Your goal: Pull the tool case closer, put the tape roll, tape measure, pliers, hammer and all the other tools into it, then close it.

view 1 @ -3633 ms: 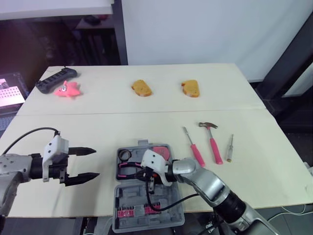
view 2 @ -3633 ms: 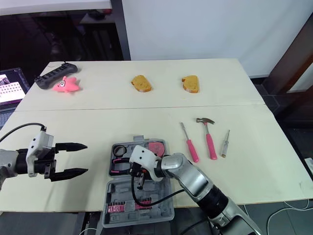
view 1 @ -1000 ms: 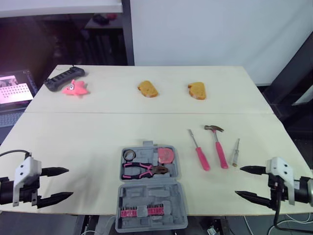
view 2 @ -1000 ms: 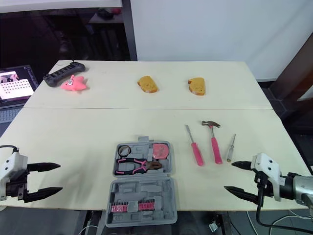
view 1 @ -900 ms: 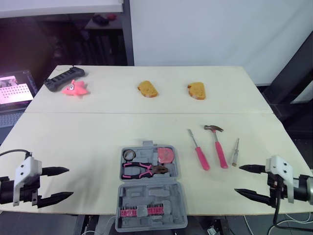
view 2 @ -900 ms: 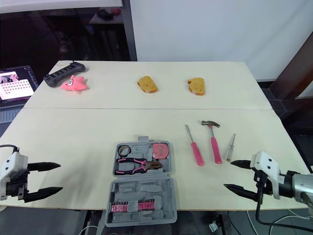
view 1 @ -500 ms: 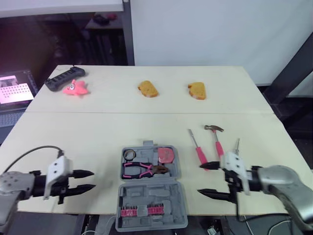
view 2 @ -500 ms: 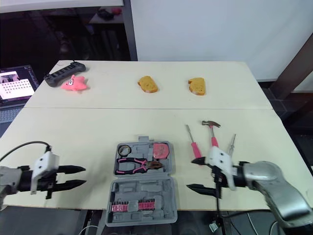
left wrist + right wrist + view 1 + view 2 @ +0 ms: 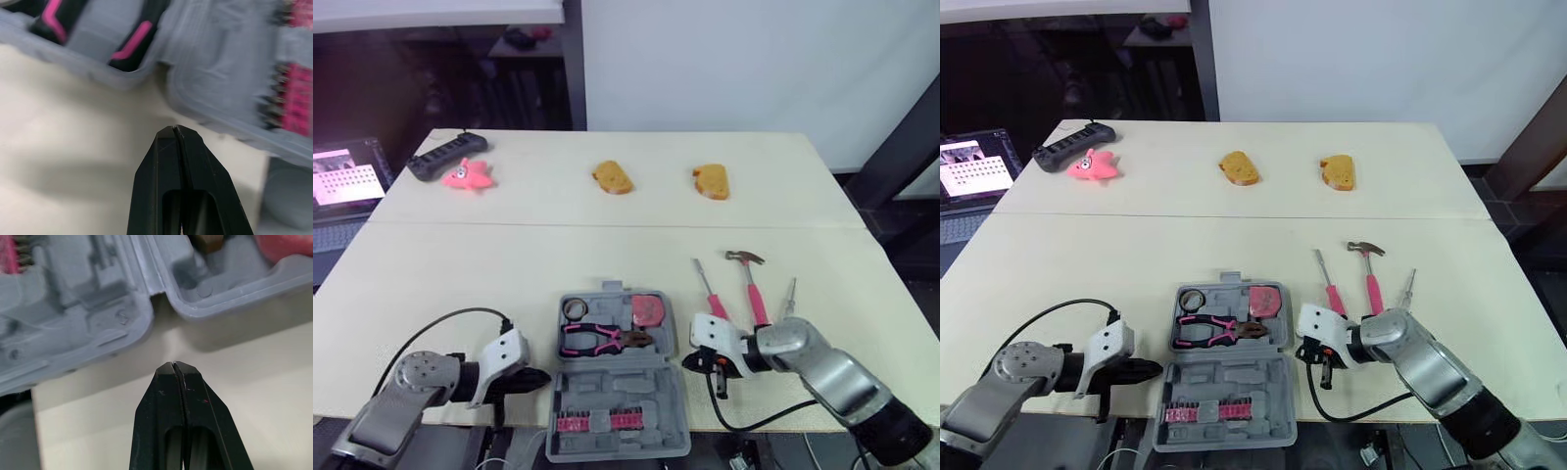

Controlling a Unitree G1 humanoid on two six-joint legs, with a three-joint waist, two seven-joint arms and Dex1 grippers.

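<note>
The grey tool case (image 9: 612,384) lies open at the table's front edge. Its far half holds a tape roll (image 9: 574,309), pink-handled pliers (image 9: 602,340) and a pink tape measure (image 9: 649,310); its near half holds pink bits (image 9: 597,422). Right of it lie a pink screwdriver (image 9: 710,294), a hammer (image 9: 751,284) and a small screwdriver (image 9: 789,297). My left gripper (image 9: 540,376) is shut and empty, tips just off the case's left side by the hinge (image 9: 161,73). On the opposite side my right gripper (image 9: 687,362) is shut and empty, pointing at the hinge notch (image 9: 156,298).
Two brown bread-like pieces (image 9: 612,178) (image 9: 712,181) lie at the back middle. A pink toy (image 9: 468,174) and a black power strip (image 9: 445,154) sit at the back left. A screen (image 9: 342,176) stands beyond the table's left edge. The case's near half overhangs the front edge.
Both grippers have gone from open to shut. Each has swung inward from the table's outer front corners to the case's sides. The tools have not moved.
</note>
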